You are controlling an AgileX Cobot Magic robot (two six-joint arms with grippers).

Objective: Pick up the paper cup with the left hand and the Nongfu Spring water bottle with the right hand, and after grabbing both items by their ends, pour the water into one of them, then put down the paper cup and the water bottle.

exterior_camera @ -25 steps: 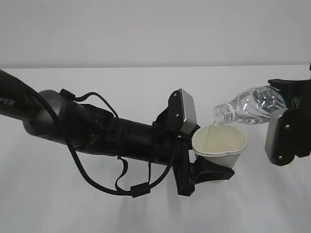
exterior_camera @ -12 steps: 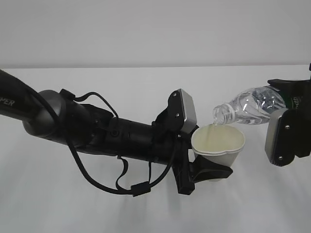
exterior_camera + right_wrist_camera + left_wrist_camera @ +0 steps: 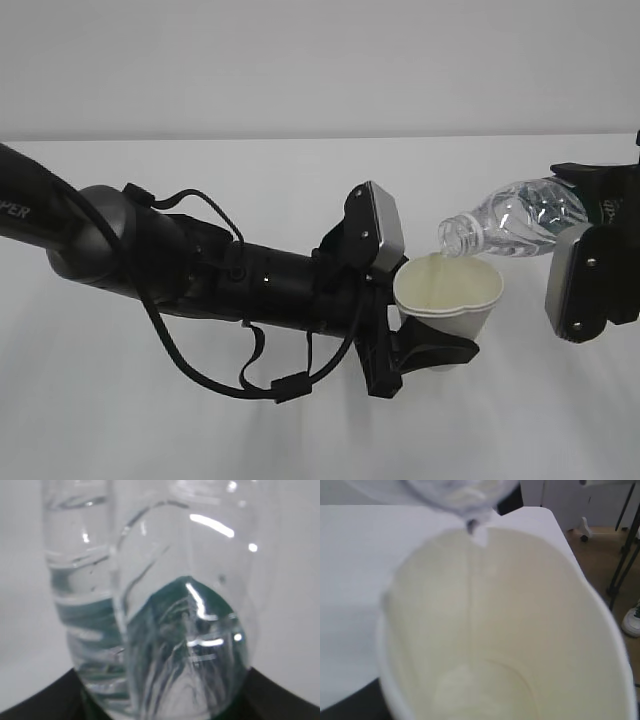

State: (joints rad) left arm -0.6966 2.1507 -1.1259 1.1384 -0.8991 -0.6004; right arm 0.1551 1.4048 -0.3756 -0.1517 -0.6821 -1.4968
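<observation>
Partly cropped right hand (image 3: pixel 600 250), bottle (image 3: pixel 510 222) base hidden, cup (image 3: pixel 448 297) bottom apparently wet.

Only our partial white letters "PER" on the left hand's (image 3: pixel 440 350) black arm, far left.

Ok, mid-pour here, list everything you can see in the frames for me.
paper cup: one, white with cream inside, held off the table at centre, under the bottle's mouth.
water bottle: one, clear with dark green label, uncapped, tilted mouth-down over the cup.
water: thin clear stream, falling from the bottle's mouth into the cup.
table: one, white, below everything.
left gripper: one, black, shut on the paper cup.
right gripper: one, black, shut on the water bottle's base end.
</observation>
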